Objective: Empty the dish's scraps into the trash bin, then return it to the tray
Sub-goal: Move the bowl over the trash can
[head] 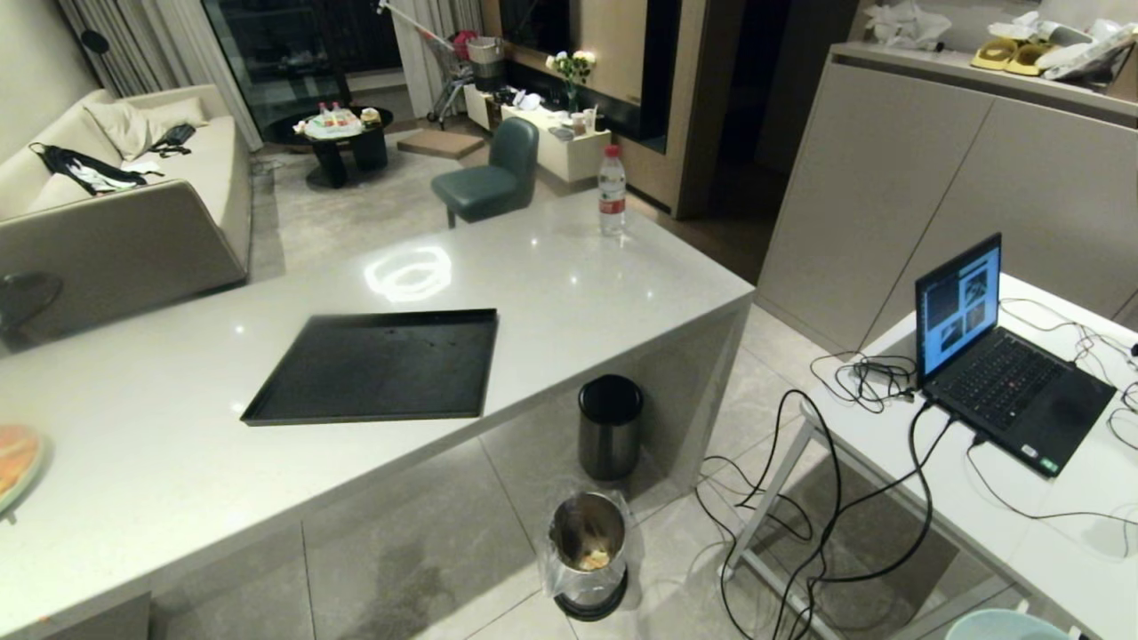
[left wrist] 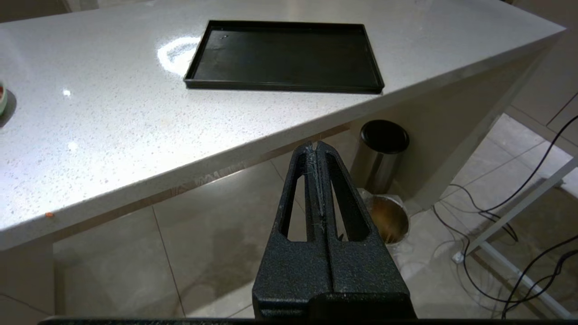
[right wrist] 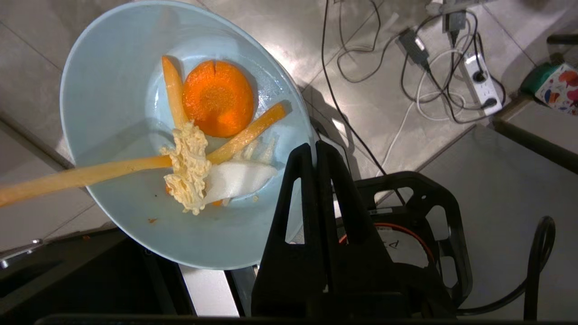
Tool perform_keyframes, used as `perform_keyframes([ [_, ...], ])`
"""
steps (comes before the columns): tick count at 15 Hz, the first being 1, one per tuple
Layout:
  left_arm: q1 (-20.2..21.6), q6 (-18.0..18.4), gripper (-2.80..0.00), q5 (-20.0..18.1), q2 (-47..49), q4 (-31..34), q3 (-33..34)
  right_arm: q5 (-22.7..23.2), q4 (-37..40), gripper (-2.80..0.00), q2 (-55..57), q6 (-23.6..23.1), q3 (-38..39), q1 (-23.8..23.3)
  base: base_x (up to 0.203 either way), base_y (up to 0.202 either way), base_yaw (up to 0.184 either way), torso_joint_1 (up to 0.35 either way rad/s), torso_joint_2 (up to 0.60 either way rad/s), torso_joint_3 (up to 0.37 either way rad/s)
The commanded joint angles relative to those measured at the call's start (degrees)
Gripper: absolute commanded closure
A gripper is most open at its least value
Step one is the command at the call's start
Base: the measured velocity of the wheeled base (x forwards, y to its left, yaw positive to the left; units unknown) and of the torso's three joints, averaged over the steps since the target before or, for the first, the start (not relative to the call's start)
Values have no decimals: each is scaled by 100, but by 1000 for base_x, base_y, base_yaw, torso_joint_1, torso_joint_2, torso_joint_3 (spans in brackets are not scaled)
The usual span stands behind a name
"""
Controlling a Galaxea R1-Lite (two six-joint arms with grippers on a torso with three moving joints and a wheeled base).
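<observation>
Scraps [right wrist: 203, 135] — one round orange carrot slice, several pale yellow strips and a crinkled noodle clump — lie inside the small round light-blue bowl [right wrist: 113, 90], whose rim the right gripper [right wrist: 314, 149] pinches between closed fingers above the tiled floor; one strip pokes out past the rim. In the head view only a sliver of the bowl shows at the lower right edge. The left gripper [left wrist: 317, 146] hangs idle below the counter edge, fingers pressed together on nothing. Near it on the floor stands the small shiny steel bin with clear liner [head: 588, 556], food bits already inside, and just behind that a black-lidded steel bin [head: 610, 427]. Farther up, the large flat black tray [head: 378, 366] sits bare on the white stone counter [head: 178, 462]. A plastic water bottle [head: 612, 190] stands at the far edge — its red label unreadable.
</observation>
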Motion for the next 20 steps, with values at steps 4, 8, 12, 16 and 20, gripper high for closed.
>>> perform_keyframes([
  [4,2,-4,0,3,6,-1,0,-8,27,0,-30,14,-1,3,0,0,0,0,0,0],
  [8,-6,-4,0,3,6,-1,0,1,61,0,-166,-12,25,11,0,0,0,0,0,0],
  [12,2,-4,0,3,6,-1,0,-8,67,0,-232,-33,131,14,0,0,0,0,0,0],
  [16,1,-4,0,3,6,-1,0,1,27,0,-188,-152,131,38,0,0,0,0,0,0],
  [20,-4,-4,0,3,6,-1,0,10,27,0,-188,-188,131,29,0,0,0,0,0,0],
])
